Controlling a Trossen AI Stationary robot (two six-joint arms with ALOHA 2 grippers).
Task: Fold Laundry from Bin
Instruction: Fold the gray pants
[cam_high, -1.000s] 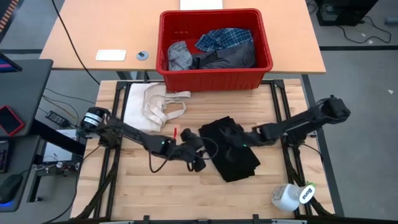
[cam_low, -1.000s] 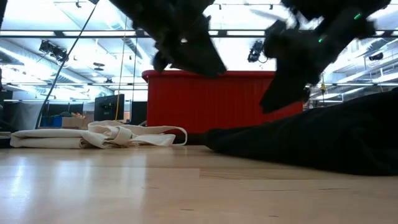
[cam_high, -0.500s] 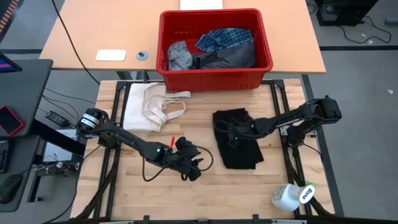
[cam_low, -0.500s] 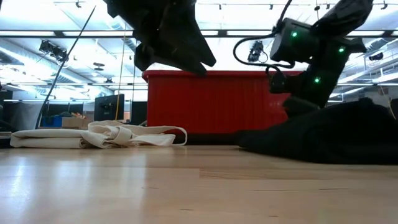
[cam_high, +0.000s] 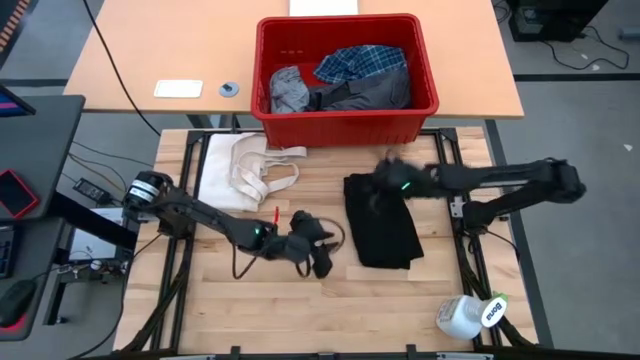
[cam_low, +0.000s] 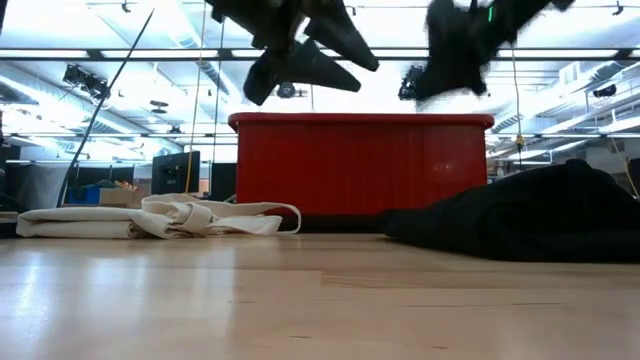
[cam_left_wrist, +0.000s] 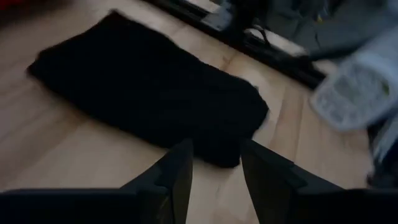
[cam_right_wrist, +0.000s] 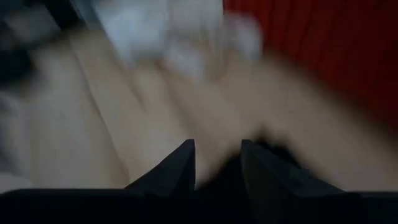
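Note:
A black garment (cam_high: 385, 225) lies folded into an oblong on the wooden table, right of centre, also seen in the left wrist view (cam_left_wrist: 149, 93) and low view (cam_low: 540, 215). The red bin (cam_high: 345, 122) stands beyond the table's far edge with a plaid shirt (cam_high: 365, 62), a light grey piece (cam_high: 288, 88) and a dark grey piece (cam_high: 372, 94) inside. My left gripper (cam_high: 322, 266) hovers left of the black garment's near end, open and empty (cam_left_wrist: 214, 149). My right gripper (cam_high: 380, 178) hangs blurred above the garment's far end, open and empty (cam_right_wrist: 217, 149).
A cream-white cloth with strap loops (cam_high: 245, 170) lies at the table's far left. A small red object (cam_high: 280, 213) is fixed to the left arm. A white bottle (cam_high: 470, 315) lies at the near right corner. Bare wood shows along the near edge.
The black garment, askew a second ago, now lies as a straight oblong. My right gripper, then low on it, has risen clear and swung toward the table's far edge and the bin.

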